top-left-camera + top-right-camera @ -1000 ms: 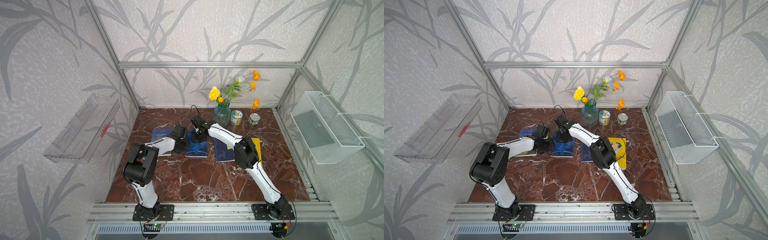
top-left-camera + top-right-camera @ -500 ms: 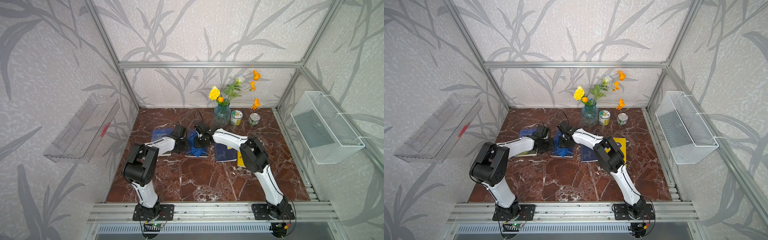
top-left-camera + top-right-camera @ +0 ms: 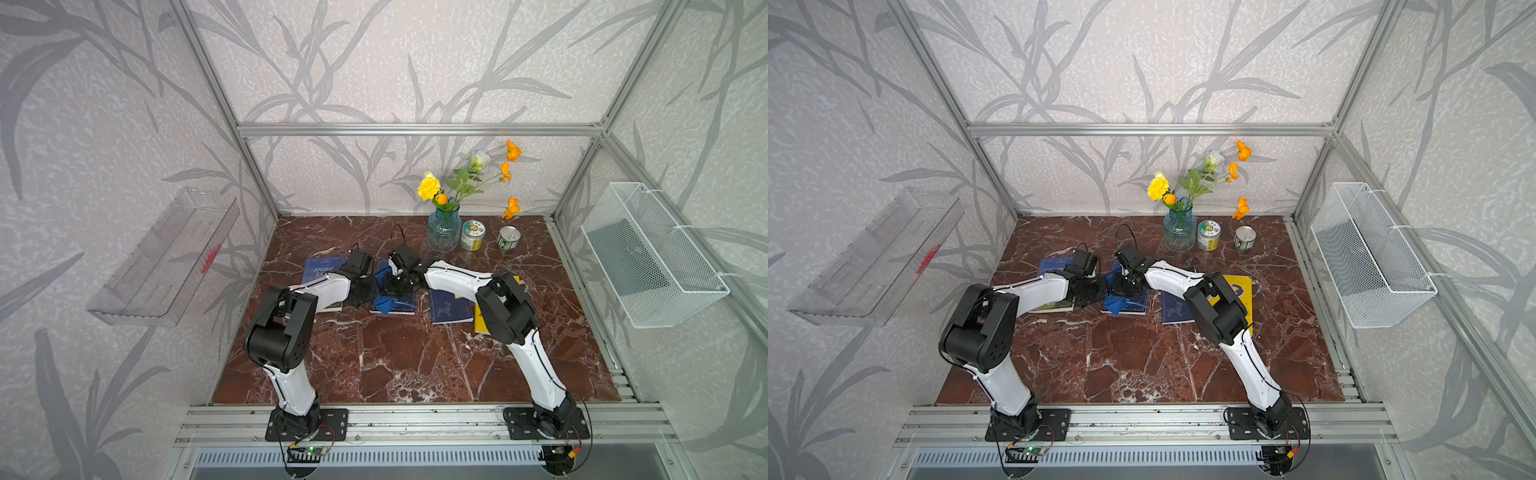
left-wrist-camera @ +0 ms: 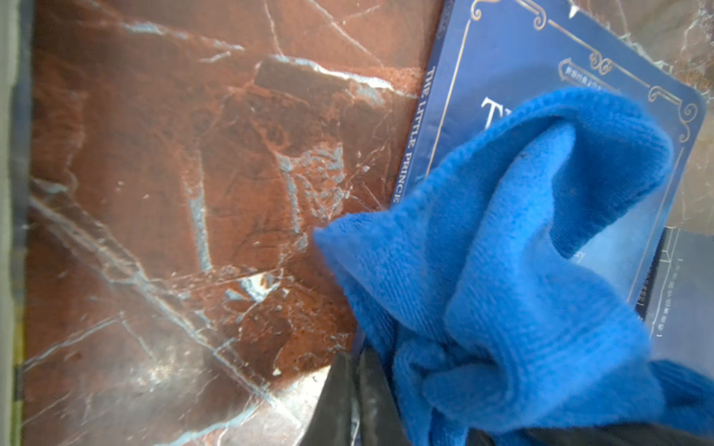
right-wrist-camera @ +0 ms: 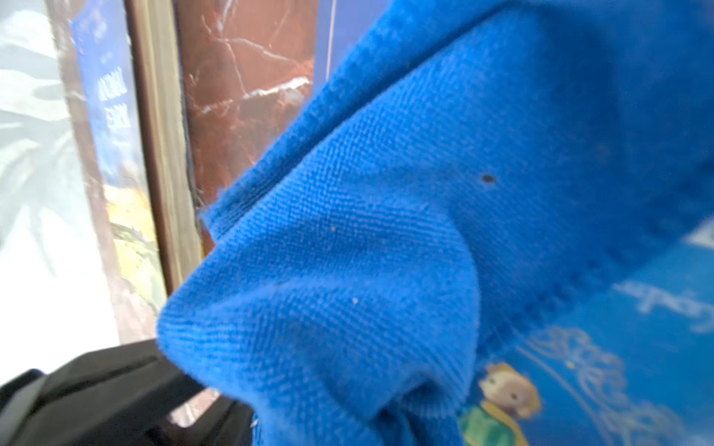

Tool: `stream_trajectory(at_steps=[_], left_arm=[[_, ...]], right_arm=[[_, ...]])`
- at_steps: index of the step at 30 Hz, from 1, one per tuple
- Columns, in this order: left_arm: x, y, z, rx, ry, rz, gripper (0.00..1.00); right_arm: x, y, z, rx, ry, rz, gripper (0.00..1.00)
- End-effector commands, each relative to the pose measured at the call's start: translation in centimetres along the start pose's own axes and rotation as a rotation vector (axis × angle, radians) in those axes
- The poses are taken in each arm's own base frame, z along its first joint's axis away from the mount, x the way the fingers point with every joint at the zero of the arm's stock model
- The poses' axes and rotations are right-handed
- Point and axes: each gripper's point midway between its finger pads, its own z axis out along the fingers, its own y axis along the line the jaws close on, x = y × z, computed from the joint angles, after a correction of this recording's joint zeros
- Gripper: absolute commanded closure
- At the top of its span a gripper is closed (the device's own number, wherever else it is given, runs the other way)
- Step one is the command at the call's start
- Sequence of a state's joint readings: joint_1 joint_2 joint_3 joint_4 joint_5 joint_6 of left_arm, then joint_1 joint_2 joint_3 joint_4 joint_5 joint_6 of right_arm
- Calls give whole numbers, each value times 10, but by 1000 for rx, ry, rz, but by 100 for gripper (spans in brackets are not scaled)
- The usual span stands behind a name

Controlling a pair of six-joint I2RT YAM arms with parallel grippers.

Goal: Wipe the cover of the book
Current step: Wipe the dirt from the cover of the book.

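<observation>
The book [image 3: 402, 306] lies flat near the vase [image 3: 444, 232], its long side pointing roughly toward it. The right gripper [image 3: 394, 286], over the book, pinches the cloth [image 4: 521, 251]. The left gripper [image 3: 368, 291], jaws pressed together, sits at its spine side.

R claw [image 3: 394, 286] | pulled cloth [image 3: 383, 304] nearer | now @ book [image 3: 404, 302] spine edge

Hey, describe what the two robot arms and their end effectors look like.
The left arm and right arm match: white tube-shaped links between bulky black joints, each on a black base plate bolted to an aluminium rail. A thin black cable loops above each wrist. The left end effector and right end effector are black.
</observation>
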State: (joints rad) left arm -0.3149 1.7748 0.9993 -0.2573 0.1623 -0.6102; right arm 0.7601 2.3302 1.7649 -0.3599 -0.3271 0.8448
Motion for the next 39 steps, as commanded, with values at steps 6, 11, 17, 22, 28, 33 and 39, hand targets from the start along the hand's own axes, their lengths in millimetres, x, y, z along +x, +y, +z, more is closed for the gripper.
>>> stream_trajectory(at_steps=[6,11,17,22,28,33,39], left_arm=[[41,23,13,-83,138,-1,91],[41,24,16,-92,142,0,92],[40,25,16,-98,139,1,92],[40,24,15,-90,138,-1,92],[41,24,15,-90,140,0,92],[41,24,15,-88,142,-2,92],[41,24,15,-88,139,-2,92]], right_arm=[[68,-148,11,311,148,220,90],[61,-168,-19,331,107,235,90],[67,-163,-11,381,119,180,90],[80,-132,25,407,173,90,90],[69,-150,13,428,135,135,90],[60,-186,-33,496,74,163,90],[73,-167,-21,494,92,106,90]])
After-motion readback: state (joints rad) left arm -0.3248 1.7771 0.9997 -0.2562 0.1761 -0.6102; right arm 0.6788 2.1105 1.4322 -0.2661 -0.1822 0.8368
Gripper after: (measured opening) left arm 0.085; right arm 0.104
